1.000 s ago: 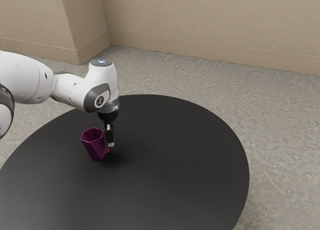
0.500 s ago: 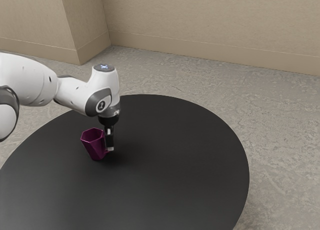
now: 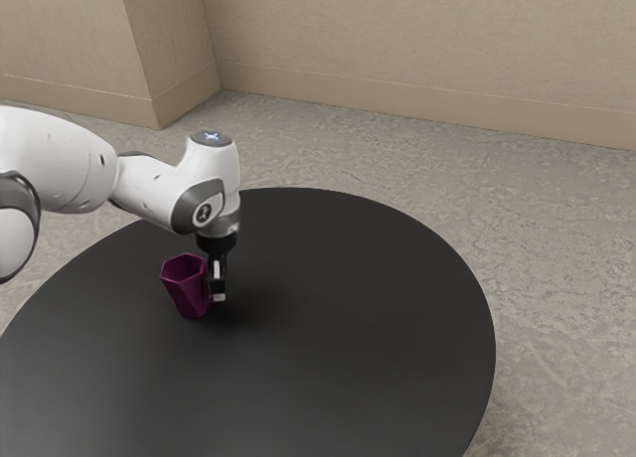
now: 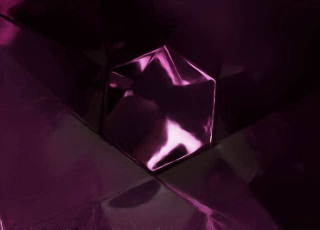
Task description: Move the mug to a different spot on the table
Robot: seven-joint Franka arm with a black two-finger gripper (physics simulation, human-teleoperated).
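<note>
A purple faceted mug (image 3: 186, 287) stands on the round black table (image 3: 328, 318), toward the exterior view's left. My gripper (image 3: 217, 283) points straight down at the mug's right side, reaching from the rim down along the outside wall. It is open, and one black finger (image 3: 220, 284) with a pale tip lies against the outer wall. The wrist view looks straight down into the mug (image 4: 160, 115) at its glossy hexagonal bottom, with the facets of the inner walls around it.
The black table spreads wide toward the exterior view's right and front with nothing else on it. Grey carpet surrounds it. Beige walls (image 3: 417, 40) and a baseboard stand far behind.
My hand has sunk a little and shifted slightly toward the exterior view's right, bringing the fingers lower along the mug's wall. The mug has stayed where it was.
</note>
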